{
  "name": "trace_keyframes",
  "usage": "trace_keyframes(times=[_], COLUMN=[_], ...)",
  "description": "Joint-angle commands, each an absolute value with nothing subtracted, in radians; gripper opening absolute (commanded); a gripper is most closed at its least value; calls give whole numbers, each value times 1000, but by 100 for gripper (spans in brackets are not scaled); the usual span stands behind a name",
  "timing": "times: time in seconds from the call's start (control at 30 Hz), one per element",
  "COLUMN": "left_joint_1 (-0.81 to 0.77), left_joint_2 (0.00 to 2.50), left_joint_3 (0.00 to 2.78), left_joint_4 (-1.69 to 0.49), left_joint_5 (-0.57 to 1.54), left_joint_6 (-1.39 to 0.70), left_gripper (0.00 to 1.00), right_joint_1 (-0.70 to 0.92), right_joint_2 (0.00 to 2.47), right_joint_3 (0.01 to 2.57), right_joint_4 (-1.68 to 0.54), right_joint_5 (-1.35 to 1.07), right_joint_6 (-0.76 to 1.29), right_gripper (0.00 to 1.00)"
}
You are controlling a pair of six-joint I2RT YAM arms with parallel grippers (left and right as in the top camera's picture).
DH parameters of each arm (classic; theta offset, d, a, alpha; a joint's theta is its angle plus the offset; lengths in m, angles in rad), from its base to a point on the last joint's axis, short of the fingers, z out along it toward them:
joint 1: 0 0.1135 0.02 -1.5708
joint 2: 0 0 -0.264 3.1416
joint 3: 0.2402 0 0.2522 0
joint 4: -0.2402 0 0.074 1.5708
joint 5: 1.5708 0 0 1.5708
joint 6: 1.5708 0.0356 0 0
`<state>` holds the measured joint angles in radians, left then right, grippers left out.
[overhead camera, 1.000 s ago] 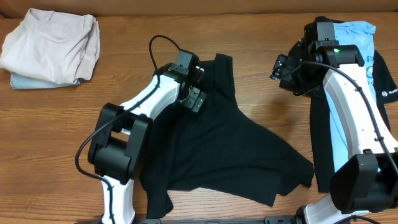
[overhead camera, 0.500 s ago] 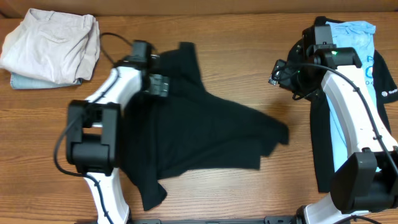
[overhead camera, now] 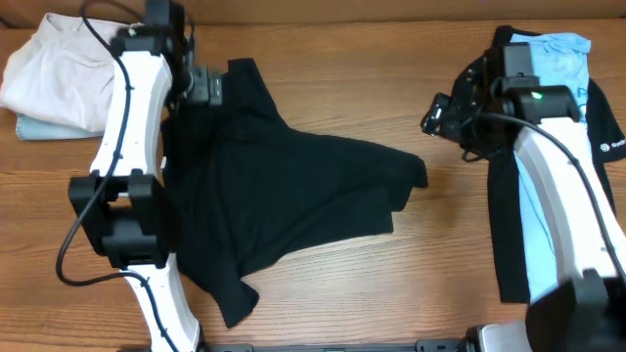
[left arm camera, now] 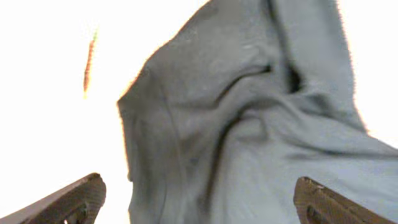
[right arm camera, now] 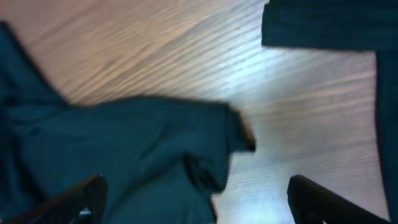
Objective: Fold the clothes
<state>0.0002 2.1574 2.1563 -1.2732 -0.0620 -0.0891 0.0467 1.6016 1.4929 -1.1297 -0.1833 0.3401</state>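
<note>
The black T-shirt [overhead camera: 293, 196] lies crumpled and spread over the table's left-middle, one corner reaching toward the back [overhead camera: 245, 73]. My left gripper [overhead camera: 202, 86] hovers at that back-left corner. In the left wrist view its fingers [left arm camera: 196, 186] stand wide apart with washed-out grey cloth [left arm camera: 249, 124] between and beyond them, so it is open. My right gripper [overhead camera: 440, 112] is open and empty over bare wood, right of the shirt. The right wrist view shows its fingers [right arm camera: 196, 190] apart above the shirt's right corner [right arm camera: 155, 149].
A beige folded garment [overhead camera: 78, 64] sits on a pale blue folded one [overhead camera: 34, 127] at the back left. A light blue printed tee [overhead camera: 558, 54] and a black shirt with a white logo [overhead camera: 611, 147] lie under my right arm at the right edge.
My left arm swung left and toward the back. The black T-shirt slid left with it. The right arm barely moved.
</note>
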Motion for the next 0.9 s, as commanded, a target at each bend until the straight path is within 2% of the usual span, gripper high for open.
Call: trace_keyframes(times=[0.0, 0.23, 0.57, 0.73, 0.87], left_joint_1=[-20, -28, -65, -129, -153], left_joint_2=[2138, 2102, 1842, 1660, 1593], left_joint_3=[2380, 2577, 2408, 2213, 2062], left_joint_4=[-1419, -1681, -1690, -1689, -1628], left_joint_5=[-22, -11, 23, -57, -93], left_joint_6=[-166, -212, -256, -298, -284], left_gripper=[100, 100, 100, 100, 100], right_joint_1=[76, 194, 392, 429, 429], right_joint_2=[1455, 1290, 1168, 1159, 1195], right_joint_3=[1527, 1525, 1392, 1177, 1041], right_joint_4=[-1175, -1285, -1355, -1217, -993], right_joint_5=[-211, -207, -105, -105, -33], right_joint_6=[333, 363, 507, 533, 532], right_gripper=[95, 88, 87, 88, 88])
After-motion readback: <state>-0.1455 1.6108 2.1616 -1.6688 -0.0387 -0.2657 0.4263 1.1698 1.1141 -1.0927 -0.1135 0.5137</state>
